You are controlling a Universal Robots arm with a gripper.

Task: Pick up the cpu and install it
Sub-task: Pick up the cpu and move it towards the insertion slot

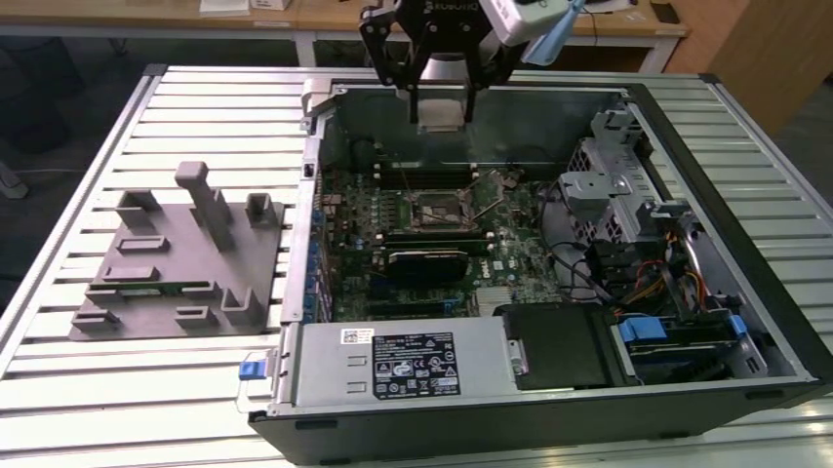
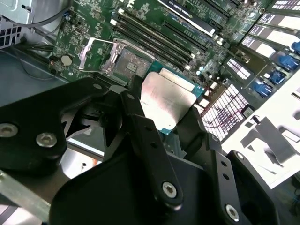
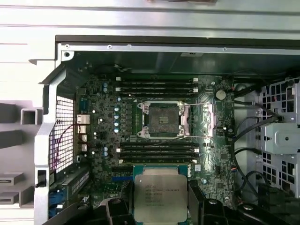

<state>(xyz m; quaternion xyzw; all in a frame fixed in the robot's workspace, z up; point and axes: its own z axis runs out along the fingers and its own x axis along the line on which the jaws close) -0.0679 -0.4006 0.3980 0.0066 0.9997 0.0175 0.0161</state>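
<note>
My gripper point(image 1: 443, 115) hangs over the middle of the open computer case, shut on the cpu point(image 1: 443, 114). In both wrist views the cpu point(image 2: 166, 99) point(image 3: 160, 193) is a flat square chip with a silvery top and green border, held by its edges between the black fingers point(image 2: 140, 136). The open motherboard socket point(image 3: 161, 119) point(image 2: 129, 63) lies below and ahead of it, its metal frame lifted. In the exterior view the socket point(image 1: 434, 207) sits mid-board, below the gripper.
The case point(image 1: 729, 117) lies on a slatted metal table. A grey tray point(image 1: 170, 283) with upright fixtures sits at the exterior view's left. Memory slots point(image 3: 157, 86) flank the socket. Drive cages and cables point(image 1: 651, 253) fill the case's right; a power supply point(image 1: 404, 361) sits at the front.
</note>
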